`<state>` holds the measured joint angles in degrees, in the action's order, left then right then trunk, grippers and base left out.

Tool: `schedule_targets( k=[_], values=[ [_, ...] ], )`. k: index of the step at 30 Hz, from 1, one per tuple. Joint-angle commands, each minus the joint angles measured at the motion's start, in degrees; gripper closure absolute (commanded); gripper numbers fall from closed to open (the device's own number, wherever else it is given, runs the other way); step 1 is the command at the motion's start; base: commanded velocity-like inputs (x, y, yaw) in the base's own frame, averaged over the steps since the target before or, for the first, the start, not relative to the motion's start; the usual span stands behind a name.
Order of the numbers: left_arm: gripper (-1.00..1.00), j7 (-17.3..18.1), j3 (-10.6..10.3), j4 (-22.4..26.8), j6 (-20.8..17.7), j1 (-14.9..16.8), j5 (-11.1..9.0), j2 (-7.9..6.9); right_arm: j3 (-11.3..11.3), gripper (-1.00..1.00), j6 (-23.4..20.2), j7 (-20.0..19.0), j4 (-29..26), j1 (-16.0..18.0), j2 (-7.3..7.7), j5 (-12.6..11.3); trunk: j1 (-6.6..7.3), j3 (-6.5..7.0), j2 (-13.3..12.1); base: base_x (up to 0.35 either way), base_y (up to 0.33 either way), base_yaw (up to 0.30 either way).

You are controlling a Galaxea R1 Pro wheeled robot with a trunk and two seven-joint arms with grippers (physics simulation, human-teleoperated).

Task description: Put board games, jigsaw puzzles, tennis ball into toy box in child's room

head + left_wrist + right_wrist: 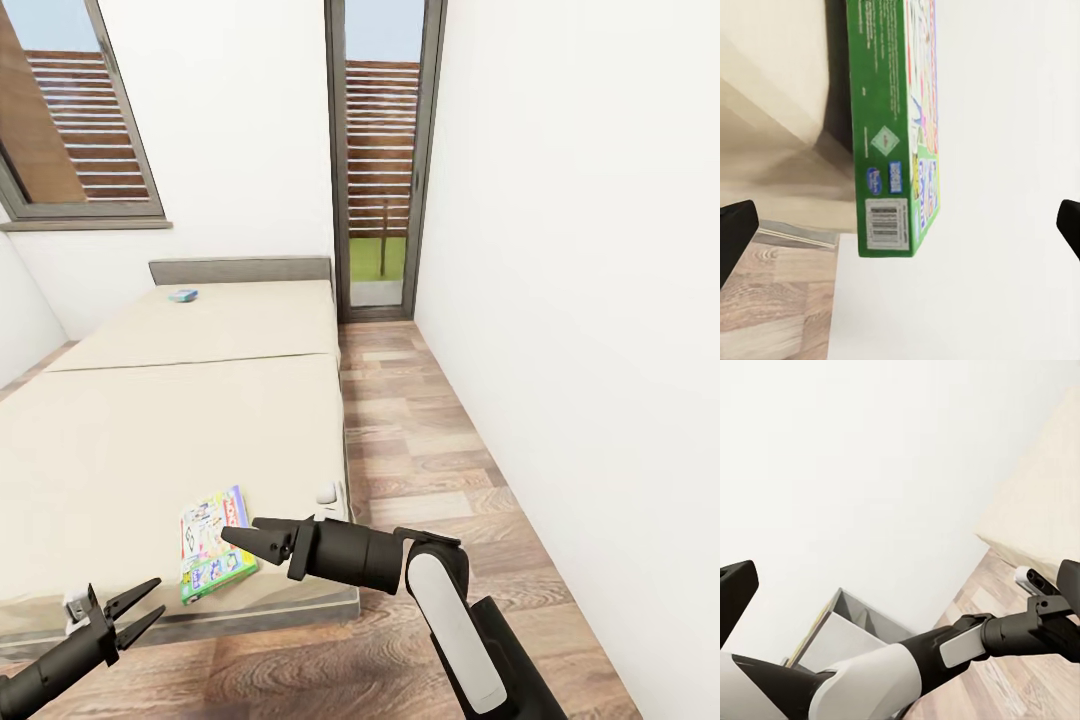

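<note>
With white-and-green board game box (212,545) flat on beige mattress bed (150,420): left gripper (135,612) released, right gripper (250,541) indeterminate.

Bed (180,420): left half of the room, its headboard (240,270) against the far wall.
Near board game (212,543): on the mattress, at the bed's near right corner.
Far board game (183,295): on the mattress just before the headboard, well apart from the near one.
Floor (420,450): a strip between the bed and the right wall.
Glass door (383,160): at the far end of that strip, right of the headboard.
Window (80,110): on the far wall, above the headboard and to its left.
Left gripper (135,612): before the bed's near edge, left of the near board game.
Right gripper (240,536): over the near board game's right edge.
</note>
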<state>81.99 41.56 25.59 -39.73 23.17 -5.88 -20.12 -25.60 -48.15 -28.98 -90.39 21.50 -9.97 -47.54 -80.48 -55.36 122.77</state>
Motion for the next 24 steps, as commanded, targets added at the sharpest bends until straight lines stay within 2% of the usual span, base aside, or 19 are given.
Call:
schedule_targets(
  k=[1,19,24],
  values=[
    [-1.00,0.23,0.12,-0.01,-0.60,0.04,0.08,0.00,0.05,-1.00,-0.27,-0.12,0.01,0.03,-0.03,-0.01,0.01,-0.05,0.02,0.000,0.000,0.000],
    [-1.00,0.18,0.13,-0.09,-0.61,0.04,0.08,0.07,0.02,-1.00,-0.27,-0.12,0.04,0.03,-0.03,-0.01,-3.94,-3.28,7.24,0.000,0.000,0.000],
    [-1.00,0.18,0.16,-0.09,-0.59,0.04,0.08,0.08,0.02,-1.00,-0.26,-0.06,0.04,0.03,-0.03,-0.01,-3.94,-3.28,7.24,0.000,0.000,0.000]
  ],
)
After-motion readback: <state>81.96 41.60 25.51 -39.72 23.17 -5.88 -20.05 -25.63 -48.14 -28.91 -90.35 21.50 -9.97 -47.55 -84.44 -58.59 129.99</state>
